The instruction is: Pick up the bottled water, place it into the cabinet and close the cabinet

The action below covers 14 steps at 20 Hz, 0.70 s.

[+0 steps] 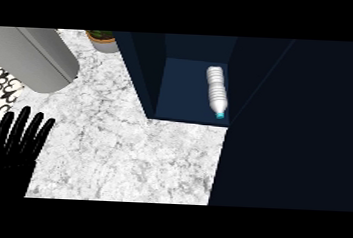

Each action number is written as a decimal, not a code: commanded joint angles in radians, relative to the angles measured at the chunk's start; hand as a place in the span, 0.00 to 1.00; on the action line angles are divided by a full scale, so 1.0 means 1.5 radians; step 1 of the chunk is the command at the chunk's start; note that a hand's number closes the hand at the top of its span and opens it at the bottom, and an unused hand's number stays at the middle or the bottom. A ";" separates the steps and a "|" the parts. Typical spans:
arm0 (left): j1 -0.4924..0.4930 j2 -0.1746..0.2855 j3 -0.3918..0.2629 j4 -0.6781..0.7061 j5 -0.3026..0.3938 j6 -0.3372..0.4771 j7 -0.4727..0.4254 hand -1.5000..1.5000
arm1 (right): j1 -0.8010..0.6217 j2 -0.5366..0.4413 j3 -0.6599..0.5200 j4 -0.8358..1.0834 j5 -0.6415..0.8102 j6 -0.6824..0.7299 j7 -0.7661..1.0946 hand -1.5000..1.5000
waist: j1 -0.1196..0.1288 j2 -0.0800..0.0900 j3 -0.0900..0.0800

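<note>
Bottled water (217, 90): where do we find it?

We find it inside the cabinet (182, 97), lying on its side on the blue floor, close to the right inner wall. It is a white ribbed bottle. Its pale blue cap (219, 114) points toward the front edge of the cabinet floor, and its base points toward the back.

Is anything holding it?

No. We see nothing touching it apart from the floor it lies on.

How does the cabinet stand?

It is dark navy and stands on the right part of the counter (134, 154), a white and grey marbled top. Its inside is open to our view. A broad dark panel (297, 126) fills the right of the picture next to the opening; we cannot tell whether this is the door.

Which hand do we see?

The left hand (14, 141), black, at the counter's left edge toward the near corner, well apart from the cabinet. Its fingers (25, 122) are straight, slightly spread and pointing up, gripping nothing.

What else is on the counter?

A large grey rounded object (34, 55) lies across the far left corner. A small potted plant (103, 38) stands at the far edge, just left of the cabinet.
</note>
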 commanded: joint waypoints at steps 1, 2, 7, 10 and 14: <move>0.022 0.023 0.019 -0.013 0.022 -0.038 0.001 0.00 | -0.027 0.041 0.156 -0.064 0.009 0.016 0.056 1.00 | 0.021 0.006 -0.001; 0.030 0.030 0.023 -0.009 0.020 -0.051 -0.003 0.00 | -0.040 0.041 0.160 -0.054 0.010 0.020 0.060 1.00 | 0.026 0.007 0.000; 0.032 0.052 0.040 -0.025 0.042 -0.070 0.013 0.00 | -0.078 0.043 0.152 -0.036 -0.006 0.021 0.090 1.00 | 0.047 0.015 0.000; 0.023 0.056 0.051 -0.012 0.041 -0.088 0.003 0.00 | -0.113 0.044 0.137 -0.027 -0.010 0.023 0.108 1.00 | 0.054 0.022 -0.001; 0.032 0.075 0.053 -0.020 0.048 -0.113 0.014 0.00 | -0.138 0.041 0.122 -0.015 -0.028 0.030 0.122 1.00 | 0.081 0.027 -0.003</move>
